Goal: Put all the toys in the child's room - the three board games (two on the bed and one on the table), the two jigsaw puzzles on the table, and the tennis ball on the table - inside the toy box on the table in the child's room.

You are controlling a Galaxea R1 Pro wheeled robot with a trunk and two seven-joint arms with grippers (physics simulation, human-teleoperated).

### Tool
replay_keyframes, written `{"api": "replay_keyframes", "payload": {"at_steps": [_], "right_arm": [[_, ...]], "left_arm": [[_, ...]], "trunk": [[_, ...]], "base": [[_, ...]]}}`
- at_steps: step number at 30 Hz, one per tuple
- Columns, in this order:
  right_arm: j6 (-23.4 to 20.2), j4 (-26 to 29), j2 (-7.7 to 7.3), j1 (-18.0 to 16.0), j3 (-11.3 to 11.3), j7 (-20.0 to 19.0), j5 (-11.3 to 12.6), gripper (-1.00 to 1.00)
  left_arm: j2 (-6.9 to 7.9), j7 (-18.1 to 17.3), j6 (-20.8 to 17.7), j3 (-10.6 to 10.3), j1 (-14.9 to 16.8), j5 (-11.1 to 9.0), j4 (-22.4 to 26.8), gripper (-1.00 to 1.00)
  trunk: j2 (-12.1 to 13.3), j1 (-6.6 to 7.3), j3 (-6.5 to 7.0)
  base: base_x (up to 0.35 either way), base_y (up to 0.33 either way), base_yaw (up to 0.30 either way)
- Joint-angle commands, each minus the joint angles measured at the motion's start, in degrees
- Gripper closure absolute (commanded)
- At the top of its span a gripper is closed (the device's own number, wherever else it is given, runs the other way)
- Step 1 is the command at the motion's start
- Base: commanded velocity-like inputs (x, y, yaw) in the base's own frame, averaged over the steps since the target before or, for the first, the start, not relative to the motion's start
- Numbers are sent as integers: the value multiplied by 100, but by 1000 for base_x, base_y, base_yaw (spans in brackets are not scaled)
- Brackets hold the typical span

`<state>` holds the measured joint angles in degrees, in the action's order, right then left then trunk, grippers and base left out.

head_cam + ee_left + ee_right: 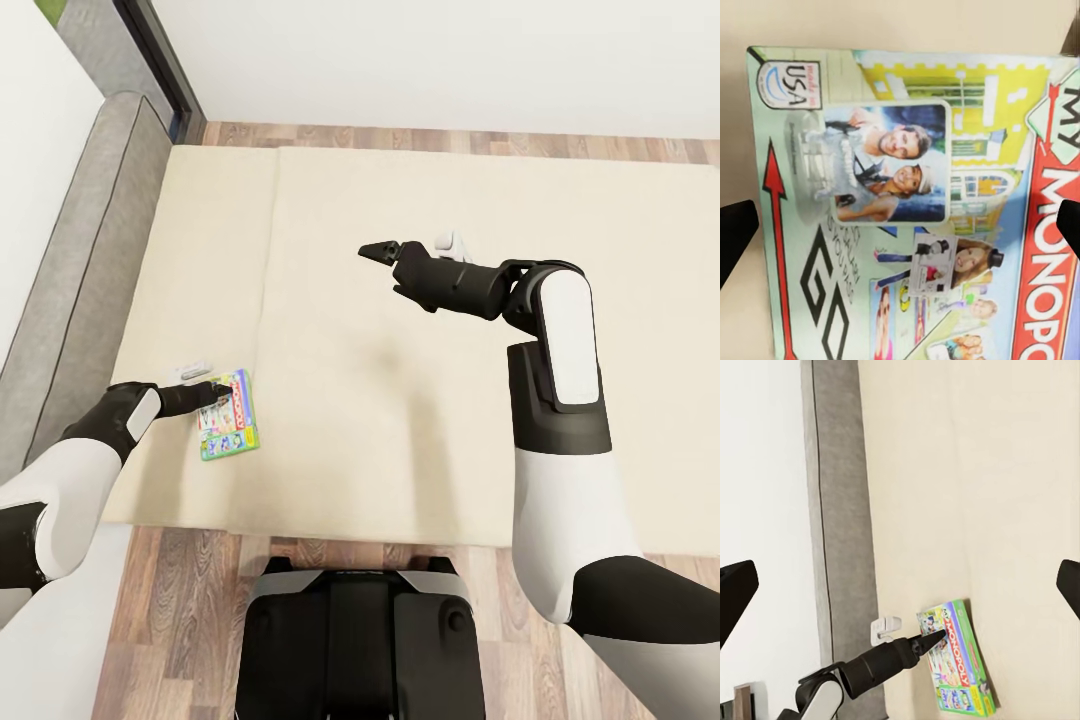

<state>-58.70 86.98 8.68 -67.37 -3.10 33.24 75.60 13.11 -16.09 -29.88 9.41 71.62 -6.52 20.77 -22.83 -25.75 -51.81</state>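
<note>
One board game [232, 420], a white-green printed box with a red Monopoly logo, lies flat near the left front corner of the bed [420, 420]. My left gripper [213, 392] is right over its far edge, open. In the left wrist view the board game [907, 187] lies close below, between the left gripper's [900, 229] widely spread fingertips [735, 236]; I cannot tell if they touch it. My right gripper [380, 250] hangs open above the middle of the mattress, holding nothing. The right wrist view looks past the right gripper [900, 585] at the board game [960, 660] and my left arm [870, 667].
The bed's dark grey frame [70, 280] runs along the left, against a white wall [30, 150]. Wooden floor [450, 138] shows beyond the bed's far edge and at its near edge beside my base [360, 640]. The wide beige mattress is bare apart from the game and two small white objects.
</note>
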Motion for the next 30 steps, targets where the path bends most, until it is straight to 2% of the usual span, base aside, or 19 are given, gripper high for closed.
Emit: {"api": "replay_keyframes", "payload": {"at_steps": [1, 10, 15, 19, 30], "right_arm": [[-10, 3, 0, -4, 2, 60, 52, -100], [-10, 3, 2, -4, 2, 60, 50, -100], [-10, 3, 2, -4, 2, 60, 51, -100], [-10, 3, 1, -4, 2, 60, 51, -100], [-10, -3, 1, -4, 2, 60, 51, -100]], "left_arm": [[-1, 1, -53, 26, 1, -51, 6, -100], [-2, -38, -58, 26, 1, -51, 6, -100], [-2, -434, -68, 20, 1, -48, 6, -100], [-1, -558, -70, 18, 1, -50, 6, -100], [2, -629, -75, 19, 1, -51, 6, -100]], "trunk": [[-9, -3, -6], [-9, -3, -6], [-9, -3, -6], [-9, -3, -6], [-9, -3, -6]], "base": [[0, -43, 0], [0, -10, 0], [0, 0, 0], [0, 0, 0], [0, 0, 0]]}}
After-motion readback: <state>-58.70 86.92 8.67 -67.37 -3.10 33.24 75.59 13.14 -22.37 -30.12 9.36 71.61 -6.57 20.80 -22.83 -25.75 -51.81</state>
